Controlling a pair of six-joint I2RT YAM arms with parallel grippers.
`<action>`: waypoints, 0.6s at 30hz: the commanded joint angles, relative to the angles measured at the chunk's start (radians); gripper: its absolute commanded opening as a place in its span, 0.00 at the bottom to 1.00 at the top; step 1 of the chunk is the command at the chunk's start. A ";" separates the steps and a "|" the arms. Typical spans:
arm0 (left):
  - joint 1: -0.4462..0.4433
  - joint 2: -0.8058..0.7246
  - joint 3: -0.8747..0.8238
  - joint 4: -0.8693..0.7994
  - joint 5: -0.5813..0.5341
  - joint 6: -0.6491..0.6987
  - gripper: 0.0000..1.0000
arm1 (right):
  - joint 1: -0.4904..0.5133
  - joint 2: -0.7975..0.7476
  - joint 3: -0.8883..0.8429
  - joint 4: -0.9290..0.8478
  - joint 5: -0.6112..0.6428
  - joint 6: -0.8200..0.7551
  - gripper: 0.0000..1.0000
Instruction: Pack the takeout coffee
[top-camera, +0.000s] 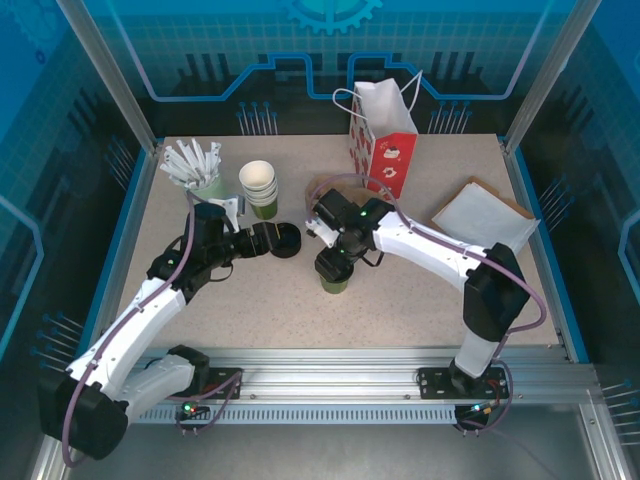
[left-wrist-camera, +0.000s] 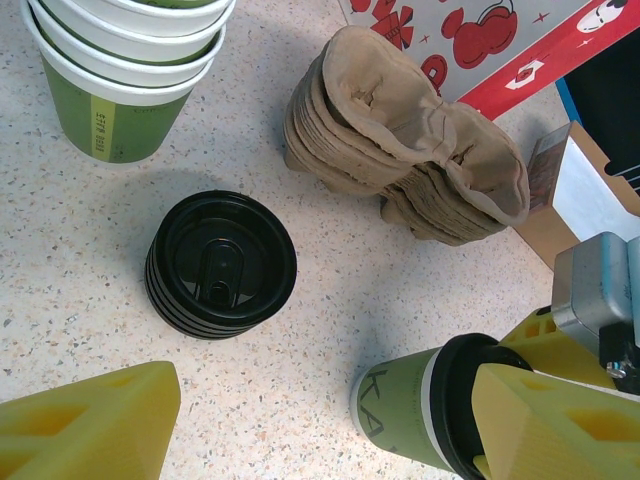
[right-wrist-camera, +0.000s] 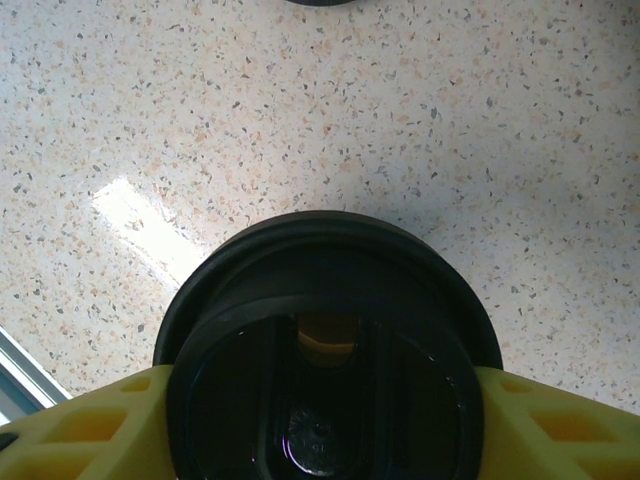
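The takeout coffee (top-camera: 333, 277), an olive-green cup with a black lid, stands upright on the table in front of the red and white paper bag (top-camera: 385, 140). My right gripper (top-camera: 335, 262) is shut on it from above. In the right wrist view its yellow fingers (right-wrist-camera: 80, 430) press both sides of the black lid (right-wrist-camera: 320, 300). My left gripper (top-camera: 255, 240) is open and holds nothing, just left of the pile of black lids (top-camera: 283, 240). In the left wrist view the coffee (left-wrist-camera: 415, 405) is at the lower right, partly behind a yellow finger (left-wrist-camera: 560, 430).
A stack of lidless cups (top-camera: 260, 187) and a cup of white stirrers (top-camera: 195, 165) stand at the back left. Brown pulp cup carriers (left-wrist-camera: 410, 130) lie by the bag. A flat white and brown paper (top-camera: 485, 215) lies at the right.
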 joint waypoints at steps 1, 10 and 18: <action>0.009 -0.005 -0.001 -0.012 0.019 0.006 0.78 | -0.001 0.065 -0.107 -0.113 0.073 -0.001 0.52; 0.007 0.000 -0.031 0.005 0.034 -0.021 0.78 | -0.007 -0.010 -0.157 -0.036 0.025 0.013 0.52; 0.002 0.014 -0.017 0.009 0.059 -0.027 0.78 | -0.013 -0.023 -0.067 -0.023 -0.015 0.002 0.61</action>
